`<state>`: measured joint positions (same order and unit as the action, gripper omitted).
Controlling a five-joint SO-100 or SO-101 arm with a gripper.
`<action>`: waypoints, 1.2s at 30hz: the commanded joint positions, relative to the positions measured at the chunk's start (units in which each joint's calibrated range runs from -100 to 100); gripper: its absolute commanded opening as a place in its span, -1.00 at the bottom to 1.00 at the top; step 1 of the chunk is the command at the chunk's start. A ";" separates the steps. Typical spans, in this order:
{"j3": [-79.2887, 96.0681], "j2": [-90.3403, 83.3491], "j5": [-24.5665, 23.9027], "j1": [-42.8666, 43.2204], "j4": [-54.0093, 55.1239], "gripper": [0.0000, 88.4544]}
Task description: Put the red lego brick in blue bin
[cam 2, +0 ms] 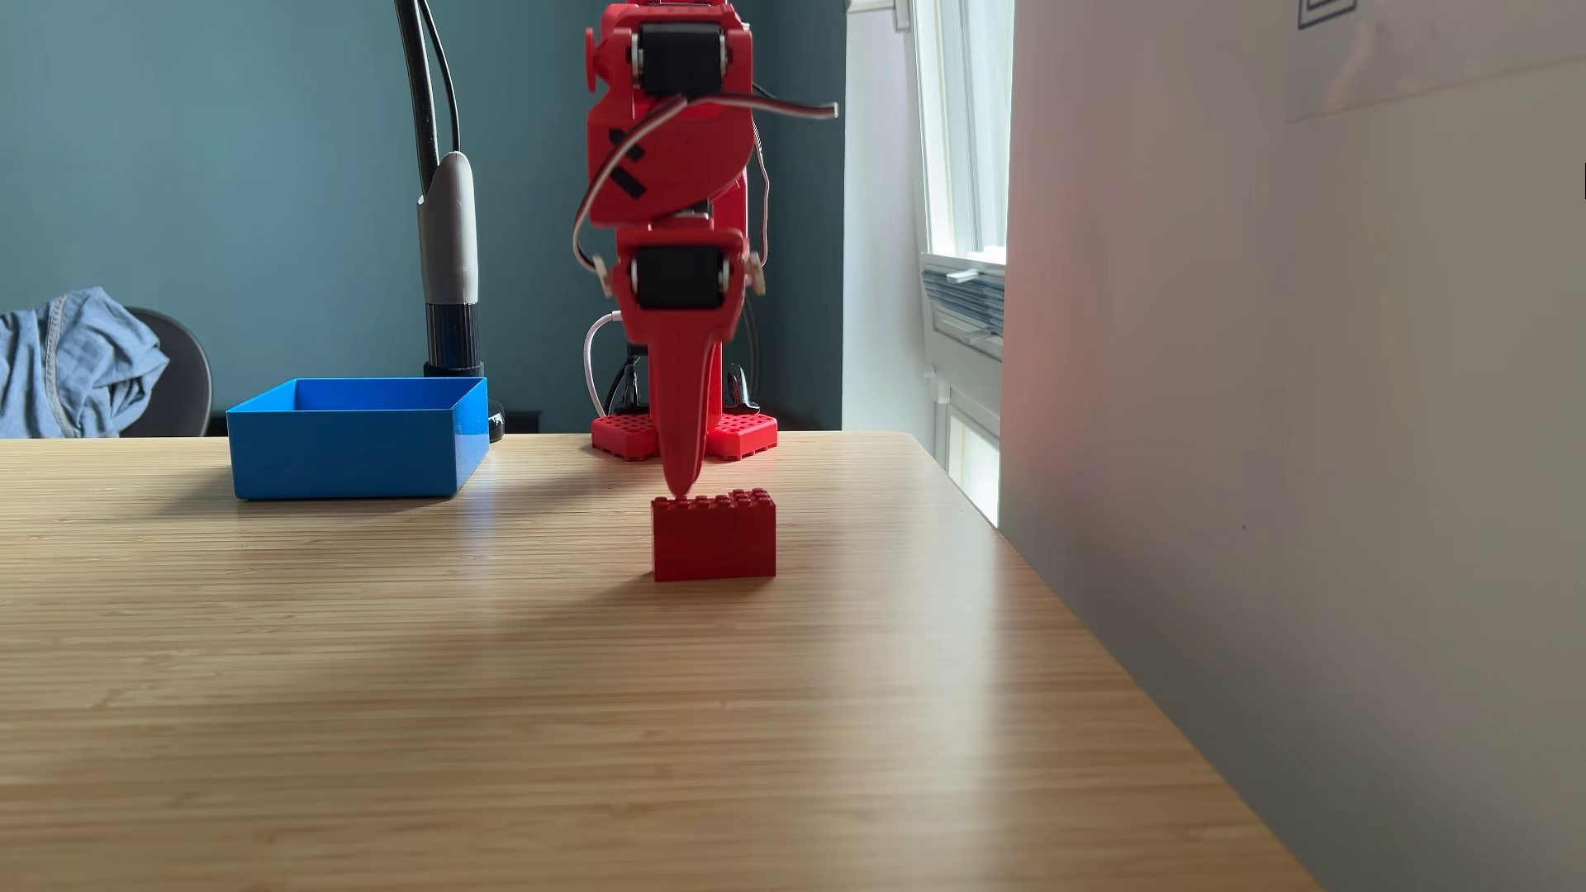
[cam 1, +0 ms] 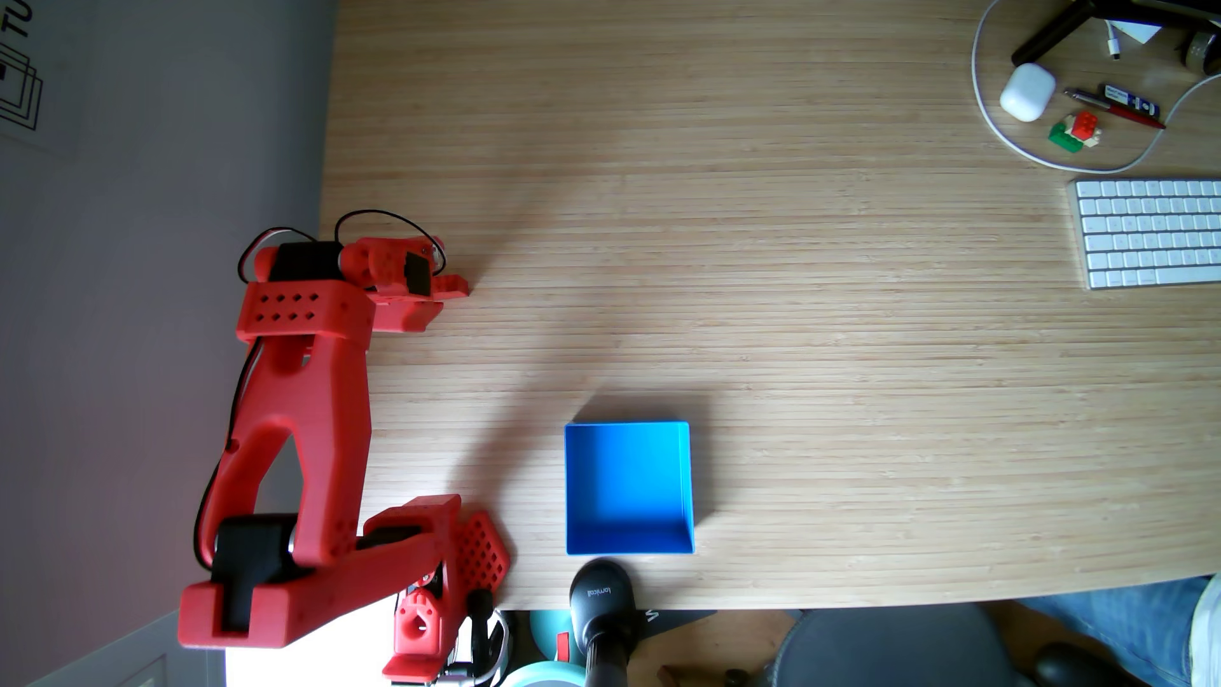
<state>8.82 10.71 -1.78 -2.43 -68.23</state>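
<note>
The red lego brick (cam 2: 714,539) stands on the wooden table, a studded block several layers tall. My red gripper (cam 2: 683,491) points straight down at it. Its fingers are about half open, one hiding the other, and the tip lines up with the studs at the brick's left end in the low fixed view, and nothing is held between them. In the top-down fixed view the gripper (cam 1: 433,300) hangs over the table's left edge, and I cannot separate the brick from it there. The blue bin (cam 1: 628,489) (cam 2: 356,439) sits open-topped with nothing inside, well apart from the brick.
A black lamp or camera stand (cam 1: 598,594) is clamped beside the bin. At the top-down view's far right lie a white keyboard (cam 1: 1153,231), an earbud case (cam 1: 1026,92), pens, a cable and a small stack of bricks (cam 1: 1075,131). A white wall (cam 2: 1287,429) borders the table.
</note>
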 commanded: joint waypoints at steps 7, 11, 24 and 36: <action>-8.28 6.03 0.98 1.67 -1.88 -0.50; -8.55 7.43 0.78 2.25 -1.64 -0.54; -10.27 10.17 -0.44 1.89 1.28 -0.91; -23.61 9.42 -1.42 -0.71 -9.11 -1.00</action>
<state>-6.03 22.22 -2.86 -1.86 -72.42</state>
